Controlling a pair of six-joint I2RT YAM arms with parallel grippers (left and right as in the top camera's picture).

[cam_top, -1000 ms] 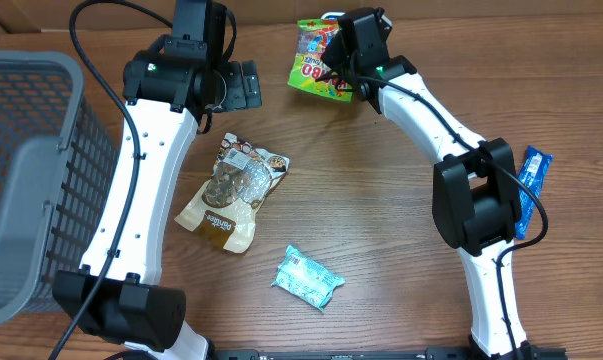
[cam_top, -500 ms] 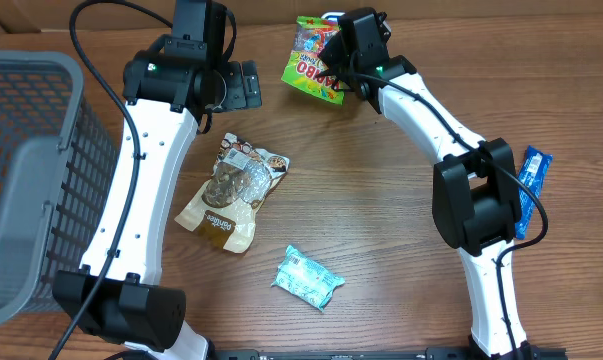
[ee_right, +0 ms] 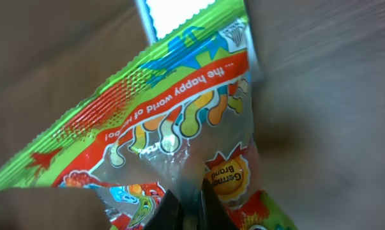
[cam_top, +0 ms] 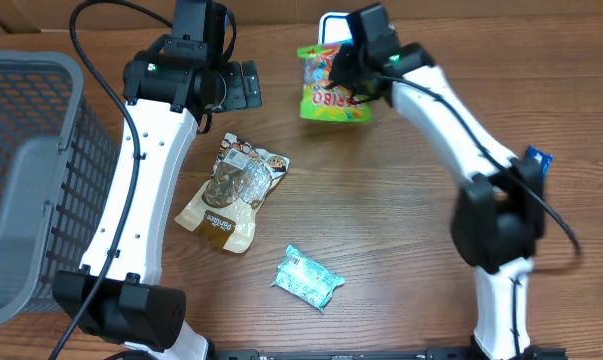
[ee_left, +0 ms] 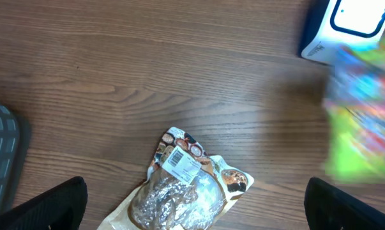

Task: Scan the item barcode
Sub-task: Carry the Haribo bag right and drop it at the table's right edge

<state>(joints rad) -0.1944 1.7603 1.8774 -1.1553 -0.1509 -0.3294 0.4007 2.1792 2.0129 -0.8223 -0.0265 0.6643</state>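
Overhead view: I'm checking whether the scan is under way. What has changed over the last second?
The right gripper, shut on the gummy bag, swung it right and back toward the robot. That turned the bag more upright and uncovered more of the white scanner behind it. The left gripper stayed open and still. The brown pouch, teal packet and basket did not move.

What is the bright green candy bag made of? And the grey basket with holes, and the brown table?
The bright green gummy candy bag looks like thin glossy plastic film: it crinkles and has a see-through window. The grey mesh basket seems matte hard plastic, possibly coated wire: a grid wall. The brown table shows wood grain, perhaps laminate.
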